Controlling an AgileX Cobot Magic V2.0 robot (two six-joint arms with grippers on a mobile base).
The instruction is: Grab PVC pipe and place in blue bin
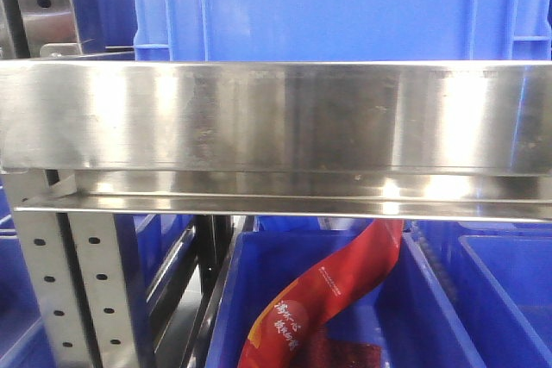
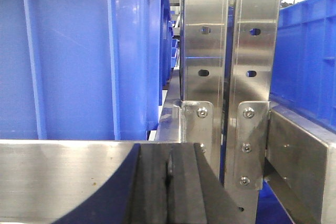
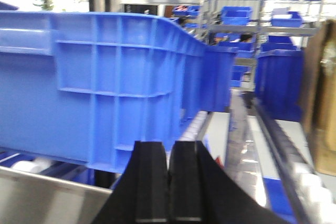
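I see no pipe in any view, and both my left tool (image 2: 169,182) and right tool (image 3: 169,182) are clenched on nothing near the steel rail (image 1: 276,114), so moving blind could knock them against the blue bin (image 3: 105,82).

A bin (image 2: 79,51) sits on the shelf (image 2: 63,166) beyond and left of the left end effector (image 2: 170,182), uprights (image 2: 231,51) to its right. Another bin (image 3: 105,82) stands ahead-left of the right end effector (image 3: 169,182), on rollers (image 3: 26,166).
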